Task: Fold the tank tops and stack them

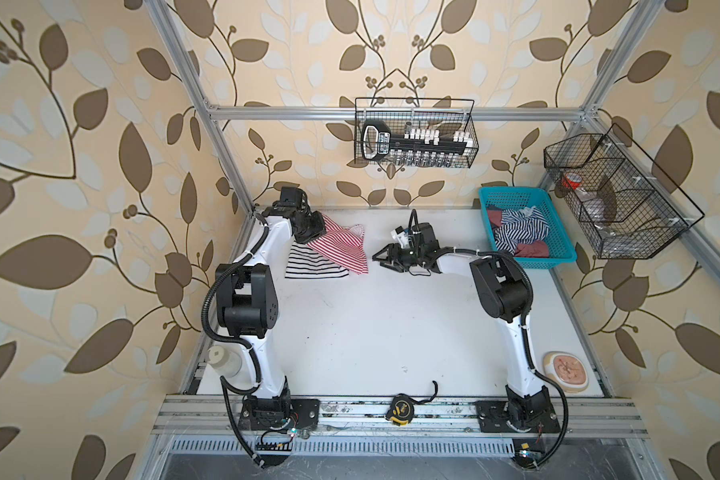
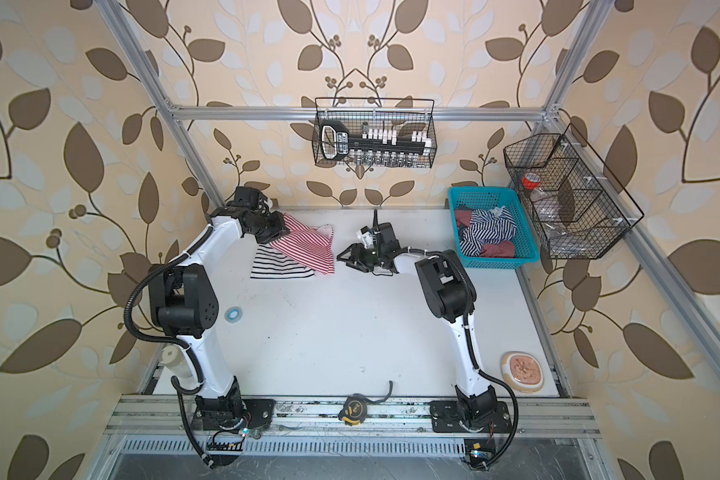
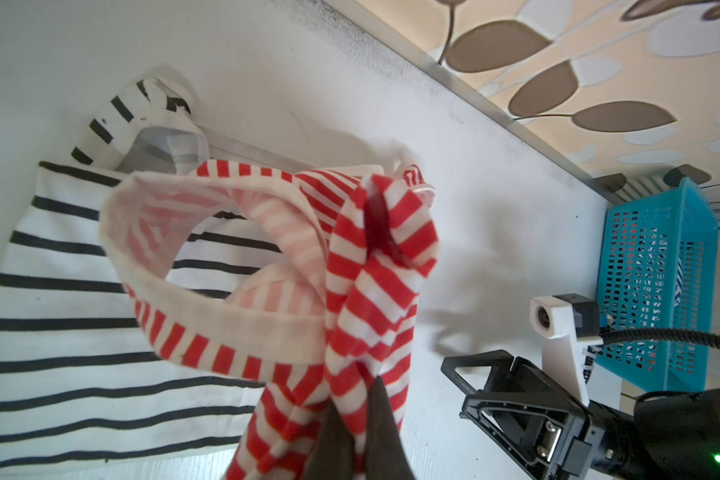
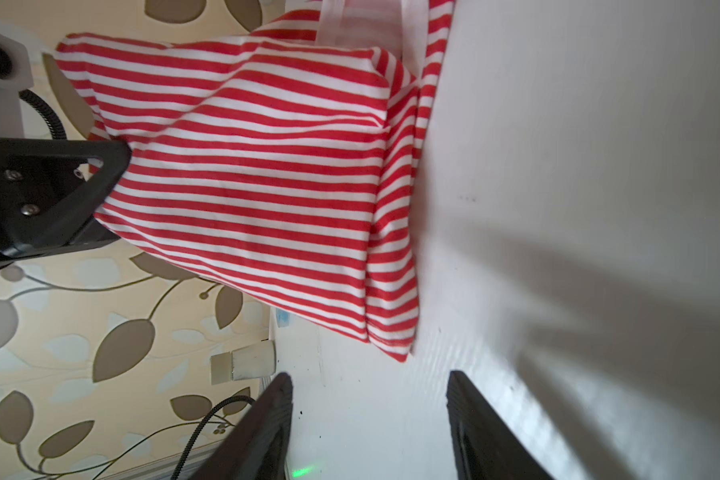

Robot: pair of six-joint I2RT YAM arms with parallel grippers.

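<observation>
You see a white worktop inside a frame papered with brown leaves; take the turquoise basket in its far right corner as your landmark. Farthest from the basket, at the opposite far corner, your left gripper has its jaws clamped together on a bunched edge of the red-and-white tank top. That pinched part is held up off the worktop, and the rest of the cloth slopes down towards the basket side. Below the grip, the black-and-white tank top lies flat on the worktop, well apart from the basket. The red-and-white tank top's lower part drapes across its basket-side edge. Between the red-and-white tank top and the basket, your right gripper sits low over the bare worktop. It points away from the basket at the hanging cloth, its jaws apart and holding nothing, just short of the fabric. Inside the basket, the navy-and-white tank top lies crumpled among dull red cloth.
</observation>
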